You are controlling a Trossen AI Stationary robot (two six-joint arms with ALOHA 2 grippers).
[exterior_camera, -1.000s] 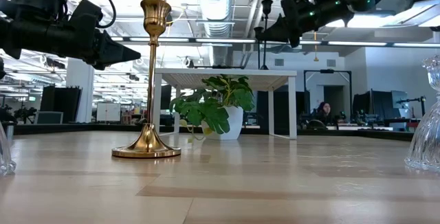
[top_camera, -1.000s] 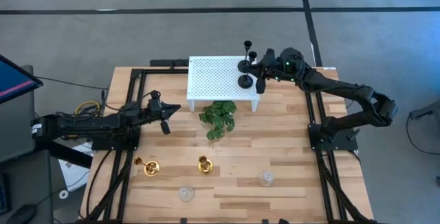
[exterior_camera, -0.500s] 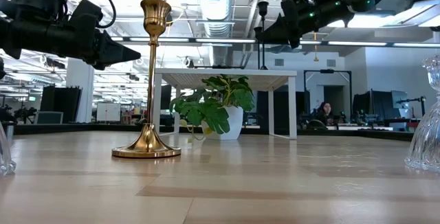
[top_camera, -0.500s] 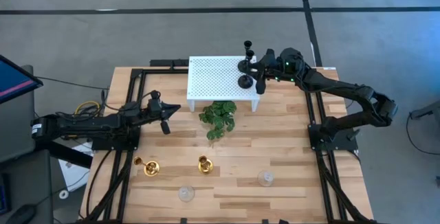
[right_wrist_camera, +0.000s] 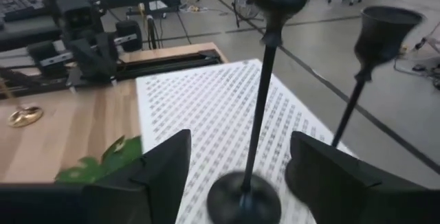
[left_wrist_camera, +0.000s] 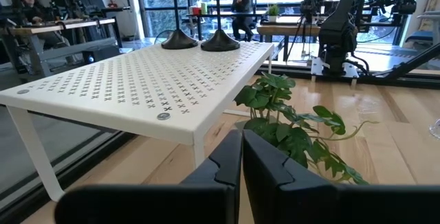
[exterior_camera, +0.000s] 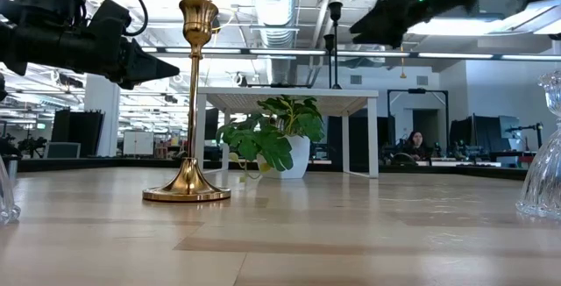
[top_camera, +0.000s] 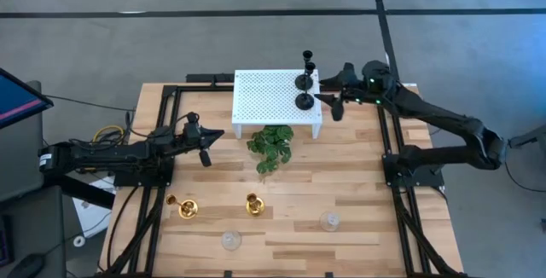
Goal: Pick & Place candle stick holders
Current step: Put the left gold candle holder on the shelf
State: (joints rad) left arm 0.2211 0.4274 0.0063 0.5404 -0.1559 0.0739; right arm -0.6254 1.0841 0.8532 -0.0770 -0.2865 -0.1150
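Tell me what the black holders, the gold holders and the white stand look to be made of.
Black holders: likely metal painted matte black; thin stems, dull surface, no glare.
Gold holders: probably polished brass or gold-plated metal; mirror-like shine and reflections on the flared base.
White stand: seemingly sheet metal with a smooth white coat; thin flat top punched with rows of small cross-shaped holes, slim legs. It could be plastic.

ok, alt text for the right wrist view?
Two black candle stick holders stand upright on the white perforated stand, just beyond the open right gripper. A green plant and wooden table show left of the stand.
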